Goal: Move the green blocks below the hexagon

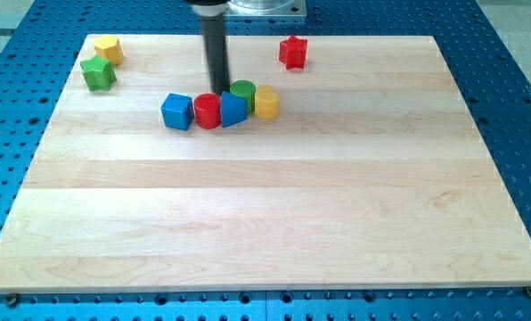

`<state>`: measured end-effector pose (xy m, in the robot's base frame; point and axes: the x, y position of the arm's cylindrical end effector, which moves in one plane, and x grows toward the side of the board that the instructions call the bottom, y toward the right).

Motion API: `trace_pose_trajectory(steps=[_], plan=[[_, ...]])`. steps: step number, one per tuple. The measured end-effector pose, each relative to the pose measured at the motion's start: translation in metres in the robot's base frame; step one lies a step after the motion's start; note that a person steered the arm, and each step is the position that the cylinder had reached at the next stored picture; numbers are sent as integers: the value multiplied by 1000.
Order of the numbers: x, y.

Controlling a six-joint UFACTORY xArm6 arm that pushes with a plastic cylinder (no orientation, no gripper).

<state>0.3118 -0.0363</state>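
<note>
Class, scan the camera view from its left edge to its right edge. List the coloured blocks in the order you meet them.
Green star block → yellow hexagon → blue cube → red cylinder → blue block → green cylinder → yellow heart → red star block.

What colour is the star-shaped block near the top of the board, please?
Red: the star block shows clearly in the camera view, alone at the view's top.

- Bright, even light from above floods my wooden board (265, 205), with no harsh glare on it.
- Shadows are soft and short, hugging the blocks.
- My rod is dark, with a faint pale sheen down its length to my tip (219, 92).
- Focus is mildly soft everywhere; block edges look slightly fuzzy.
- The board's edges stay straight, without visible bending.
</note>
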Motion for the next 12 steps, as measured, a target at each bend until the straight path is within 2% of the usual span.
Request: trace_pose_trajectory(steps=[1, 2, 4, 5, 6, 7, 8, 9, 10, 11, 12], plan=[[-3, 81], [20, 100], [39, -1], [35, -21], [21, -11], [16, -48], [16, -118], [24, -131], [44, -99], [62, -120], [61, -138]])
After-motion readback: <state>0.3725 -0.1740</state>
